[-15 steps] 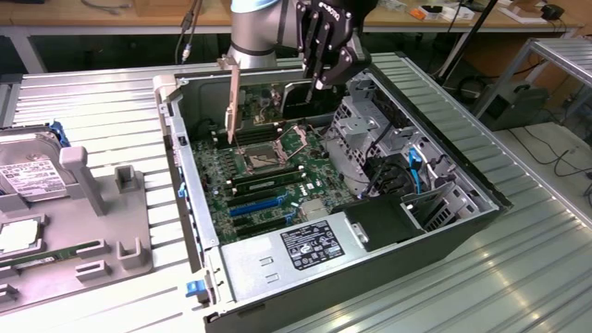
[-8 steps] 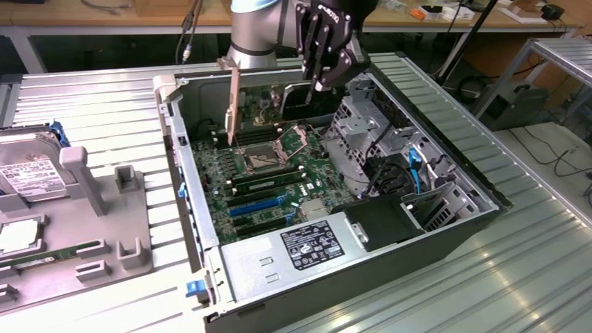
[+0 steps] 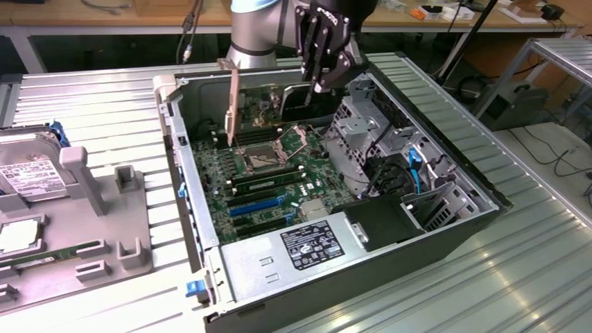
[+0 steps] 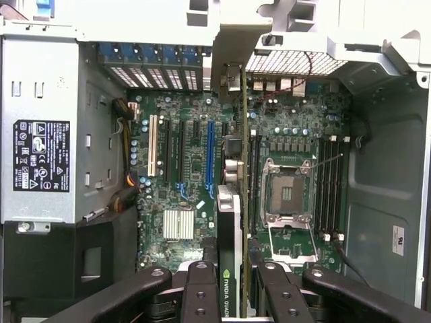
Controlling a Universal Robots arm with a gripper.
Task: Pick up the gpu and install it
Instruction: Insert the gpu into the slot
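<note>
The gpu (image 3: 263,107) is a thin card with a silver bracket on its end. It hangs upright above the motherboard (image 3: 277,180) inside the open computer case (image 3: 190,187). My gripper (image 3: 319,84) is shut on its top edge. In the wrist view the gpu (image 4: 230,222) is seen edge-on, with a green logo on its black face, clamped between my dark fingers (image 4: 201,289). My gripper (image 4: 234,272) holds it over the board between the blue slot (image 4: 210,158) and the processor socket (image 4: 286,195).
A power supply (image 3: 306,250) fills the near end of the case and a drive cage (image 3: 370,132) lines the exterior view's right side. A silver hard drive (image 3: 32,173) lies on a grey fixture (image 3: 102,229) at the exterior view's left. Ribbed metal table (image 3: 518,243) surrounds the case.
</note>
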